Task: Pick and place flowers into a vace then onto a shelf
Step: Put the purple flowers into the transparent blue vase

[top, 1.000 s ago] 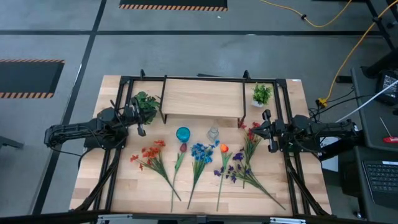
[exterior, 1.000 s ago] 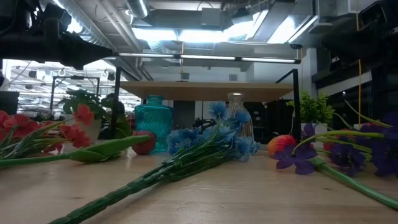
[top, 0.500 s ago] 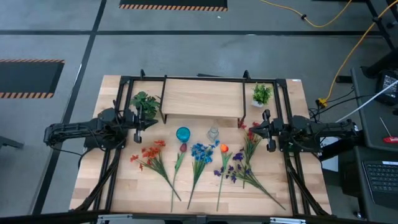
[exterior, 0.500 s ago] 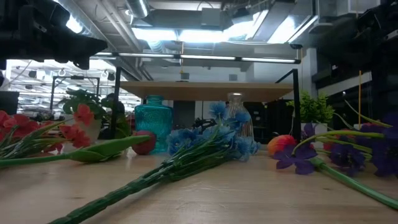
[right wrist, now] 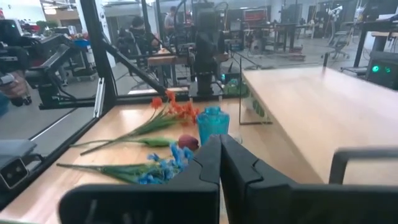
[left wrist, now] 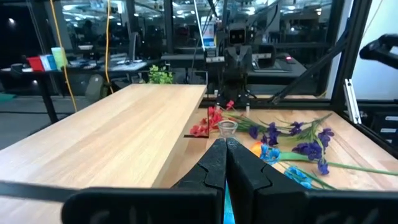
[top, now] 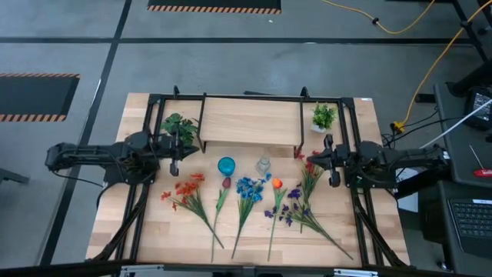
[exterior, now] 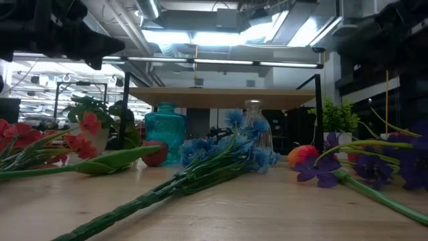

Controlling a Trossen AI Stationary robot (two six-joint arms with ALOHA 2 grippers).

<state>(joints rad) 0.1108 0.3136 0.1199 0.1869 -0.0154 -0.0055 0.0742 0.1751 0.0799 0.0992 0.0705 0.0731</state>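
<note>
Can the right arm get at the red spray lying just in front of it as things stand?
Probably yes: the red spray lies flat on the table beside the right gripper, nothing stacked on it. The fingers are shut, though, so they must open first.

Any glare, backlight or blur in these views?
Low view: ceiling lights glare above the shelf, the blue flowers near the lens look soft. Left wrist view: the dark room behind reflects lights. High view: even light, faint shadows on the table.
</note>
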